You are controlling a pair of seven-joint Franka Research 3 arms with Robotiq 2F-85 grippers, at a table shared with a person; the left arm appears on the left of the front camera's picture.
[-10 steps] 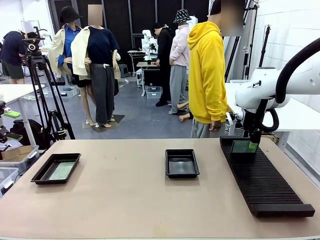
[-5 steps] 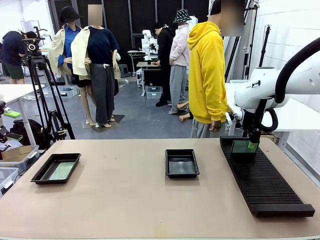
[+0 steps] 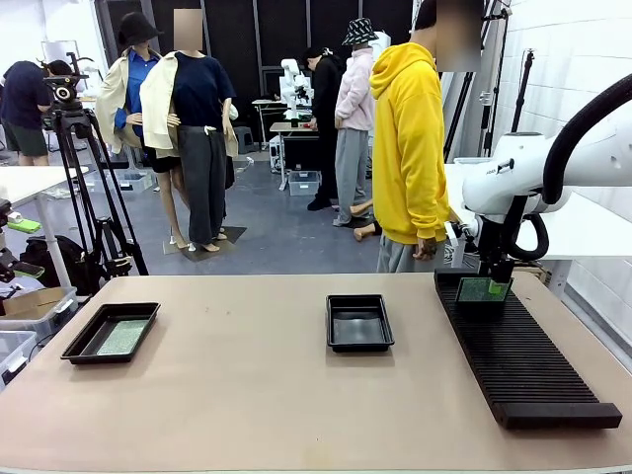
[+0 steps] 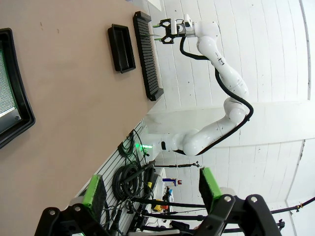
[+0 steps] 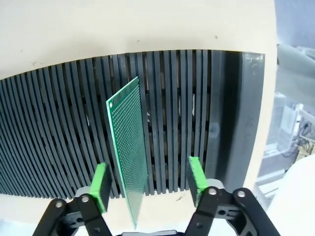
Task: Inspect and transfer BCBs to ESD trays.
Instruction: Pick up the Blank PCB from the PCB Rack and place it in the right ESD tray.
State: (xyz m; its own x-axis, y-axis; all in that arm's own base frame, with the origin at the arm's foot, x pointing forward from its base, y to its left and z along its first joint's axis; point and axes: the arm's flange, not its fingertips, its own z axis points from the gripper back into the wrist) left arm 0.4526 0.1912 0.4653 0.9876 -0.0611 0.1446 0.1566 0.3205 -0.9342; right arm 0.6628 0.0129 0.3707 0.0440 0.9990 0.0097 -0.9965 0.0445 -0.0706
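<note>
Front view, from the left: a camera tripod [image 3: 84, 168] stood on the floor beyond the bench [image 3: 247, 395]. Near the bench's left edge lay one ESD tray [image 3: 79, 348] with a green BCB [image 3: 122, 338] flat inside it. Around the middle sat the second ESD tray [image 3: 359, 323], showing its glossy black floor. Behind it, at the far side, a person in a yellow hoodie [image 3: 407, 148] stood side-on.

On the right, a long black slotted rack [image 3: 523, 365] ran from the far edge toward the near one. At its far end the second BCB [image 3: 481, 289] stood upright on edge in a slot, and the right tool [image 3: 494, 279] hung down over it.

Seen from the right wrist, that board rose between the two green pads [image 5: 102, 184], nearer the one at picture left. A gap showed on each side, so the jaws stood apart and gripped nothing.

From the left wrist, the left tool [image 4: 152, 189] was spread wide and held nothing. It hung high above the bench, with the tray holding the flat board at the picture's left edge.
</note>
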